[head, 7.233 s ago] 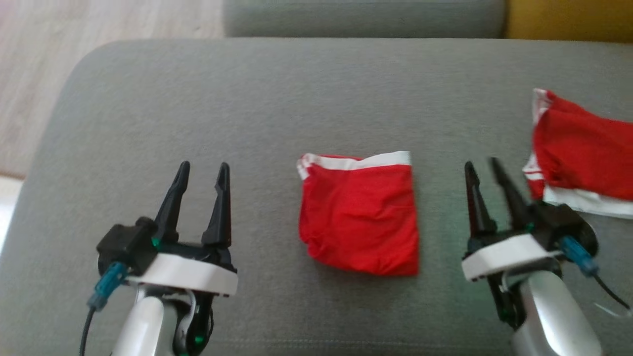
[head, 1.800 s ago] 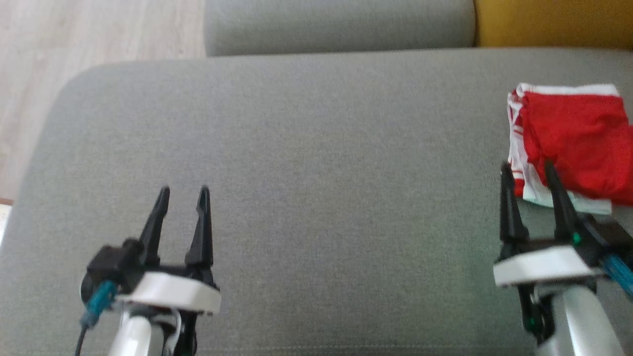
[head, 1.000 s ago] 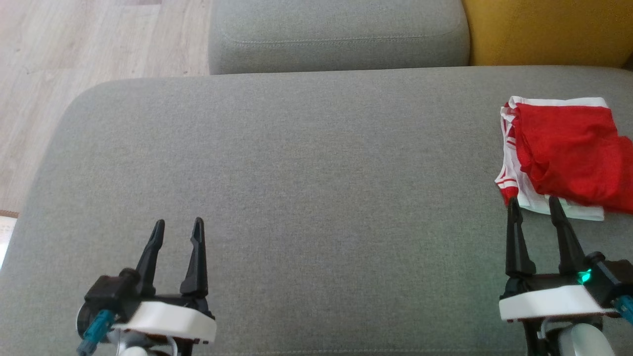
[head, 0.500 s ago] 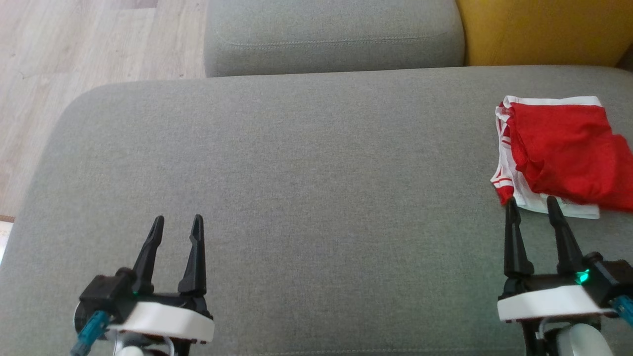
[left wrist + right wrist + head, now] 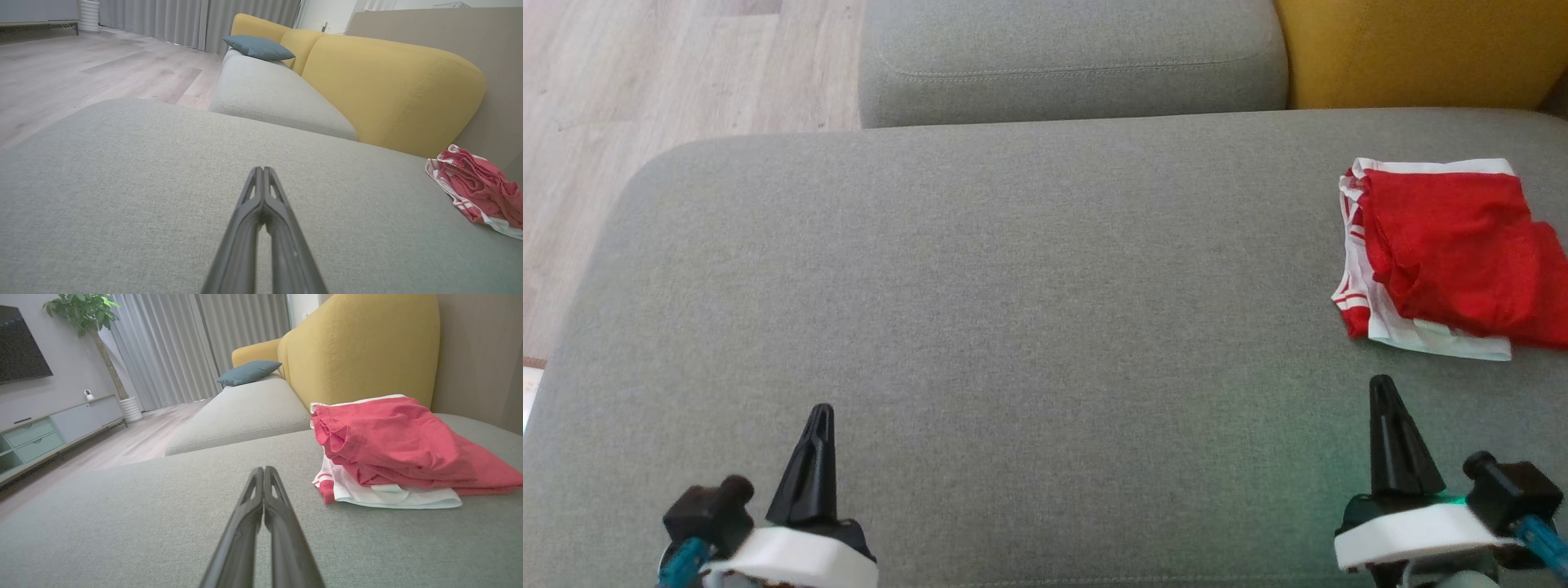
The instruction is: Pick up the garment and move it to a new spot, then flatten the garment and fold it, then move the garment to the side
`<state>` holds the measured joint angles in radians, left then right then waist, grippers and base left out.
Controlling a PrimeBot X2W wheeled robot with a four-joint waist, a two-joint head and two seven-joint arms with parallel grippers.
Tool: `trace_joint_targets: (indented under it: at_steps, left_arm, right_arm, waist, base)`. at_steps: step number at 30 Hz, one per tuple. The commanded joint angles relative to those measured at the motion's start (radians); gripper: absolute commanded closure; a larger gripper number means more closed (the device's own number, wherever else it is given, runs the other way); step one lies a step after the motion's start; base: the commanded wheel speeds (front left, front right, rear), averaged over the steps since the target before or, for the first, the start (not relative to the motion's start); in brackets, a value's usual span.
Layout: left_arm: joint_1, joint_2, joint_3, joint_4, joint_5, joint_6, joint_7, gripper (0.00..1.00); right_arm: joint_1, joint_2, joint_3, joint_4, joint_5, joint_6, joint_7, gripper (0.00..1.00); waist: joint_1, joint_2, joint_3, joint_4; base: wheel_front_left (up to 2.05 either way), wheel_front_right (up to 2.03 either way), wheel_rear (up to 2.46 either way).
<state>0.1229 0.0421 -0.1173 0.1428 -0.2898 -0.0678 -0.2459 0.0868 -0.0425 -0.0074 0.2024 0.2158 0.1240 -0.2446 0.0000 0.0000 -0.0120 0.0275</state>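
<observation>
The garment point(image 5: 1445, 253) is red with white trim and lies folded at the right edge of the grey cushion point(image 5: 1013, 286); it also appears in the left wrist view point(image 5: 478, 188) and the right wrist view point(image 5: 392, 445). My left gripper point(image 5: 818, 416) is shut and empty, low at the near left of the cushion. My right gripper point(image 5: 1384, 392) is shut and empty, just in front of the garment and apart from it. Both wrist views show fingers pressed together, left gripper point(image 5: 262, 171) and right gripper point(image 5: 263, 471).
A second grey cushion point(image 5: 1070, 57) sits behind, a yellow sofa back point(image 5: 1421, 49) at the far right. Wooden floor point(image 5: 645, 82) lies off the cushion's left edge. A blue pillow point(image 5: 257, 47) rests further along the sofa.
Both grippers have shut and drawn back toward the near edge. The garment lies still on the right.
</observation>
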Motion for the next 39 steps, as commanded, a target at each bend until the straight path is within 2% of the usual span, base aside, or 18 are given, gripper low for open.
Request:
trace_joint_targets:
  at_steps: [1,39]
  left_arm:
    - [-0.041,0.003,0.006,-0.032,-0.027,-0.002,0.004,1.00]
    - [-0.100,0.018,0.058,0.012,-0.443,-0.021,0.100,1.00]
  right_arm:
    - [-0.038,-0.003,-0.001,-0.034,0.030,0.000,0.007,1.00]
    - [-0.086,-0.020,-0.013,-0.010,0.470,0.002,0.100,1.00]
  waist:
    - [0.0000,0.0000,0.000,0.000]
    - [0.0000,0.0000,0.005,-0.009]
  base:
    - [0.00,0.00,0.00]
    - [0.00,0.00,0.00]
